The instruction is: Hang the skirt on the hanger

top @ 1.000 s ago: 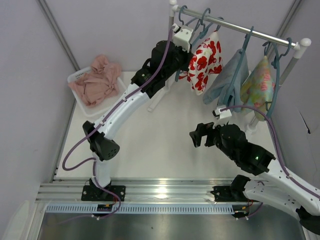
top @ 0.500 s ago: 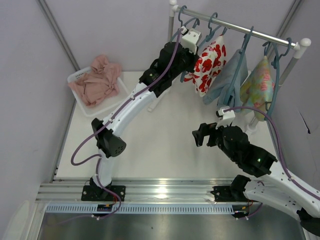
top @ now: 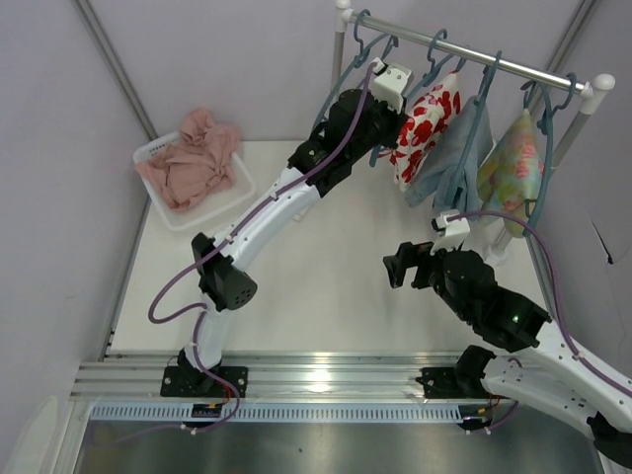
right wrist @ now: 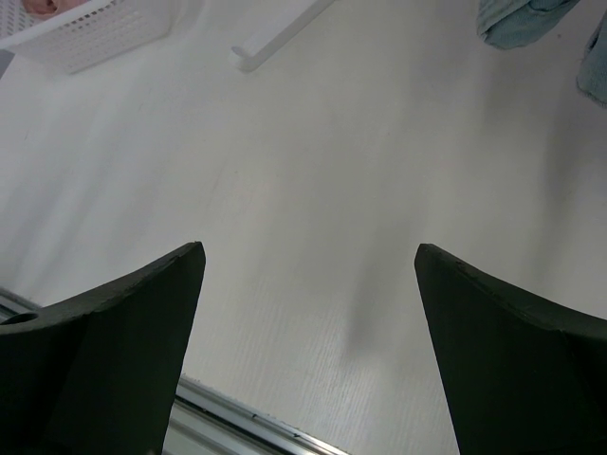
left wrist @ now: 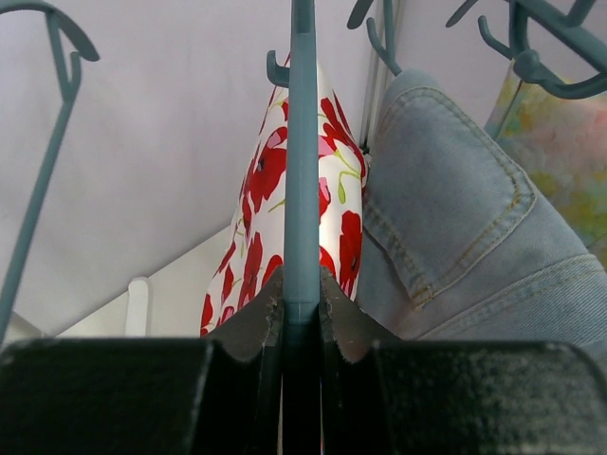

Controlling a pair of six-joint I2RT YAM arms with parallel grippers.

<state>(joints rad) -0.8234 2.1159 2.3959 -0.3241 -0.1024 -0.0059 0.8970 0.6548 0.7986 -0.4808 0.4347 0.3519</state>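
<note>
Top external: the small white fabric skirt with red flowers hangs at a shiny metal rail above the matte white bench.

Left wrist: the left claw pinches the slim teal plastic hanger carrying the skirt, beside stitched blue-grey denim.

Right wrist: the right claw is spread above the bench.

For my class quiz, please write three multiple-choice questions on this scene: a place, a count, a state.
1. The dusty-pink cloth lies: A) in the white plastic basket B) on a chair C) on the floor
2. How many garments hang by the silver metal rail? A) one B) three C) five
3. The left fingers are: A) open B) unseen C) shut on the slim teal plastic hanger
Answers: A, it fills the basket; B, red-flowered white skirt, blue denim, pale green flowered garment; C, both pinch its bar.
</note>
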